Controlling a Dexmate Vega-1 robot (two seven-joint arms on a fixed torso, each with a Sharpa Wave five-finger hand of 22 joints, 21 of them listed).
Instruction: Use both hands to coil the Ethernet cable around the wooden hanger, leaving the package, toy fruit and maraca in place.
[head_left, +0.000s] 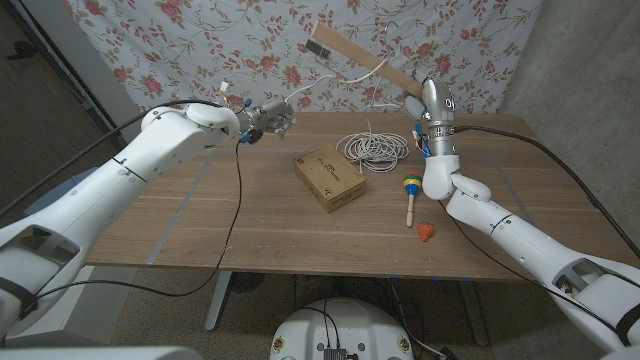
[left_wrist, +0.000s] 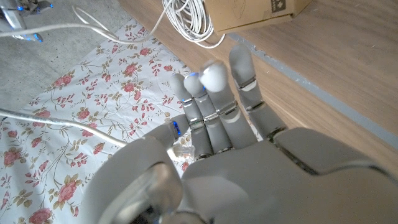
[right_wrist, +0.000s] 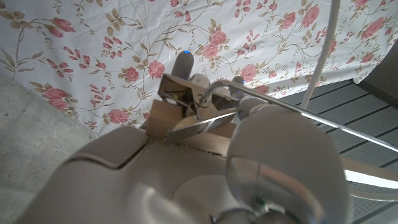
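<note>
My right hand is raised over the table's far right and grips the wooden hanger, which slants up and to the left in front of the floral cloth. The right wrist view shows the hanger's metal clip against my fingers. Most of the white Ethernet cable lies as a loose coil on the table under the hanger. One strand runs from the hanger to my left hand, which holds the cable near its end above the far left of the table.
A cardboard package lies mid-table, in front of the coil. The striped maraca and a red toy fruit lie to its right, near my right forearm. A dark lead hangs from my left arm across the table.
</note>
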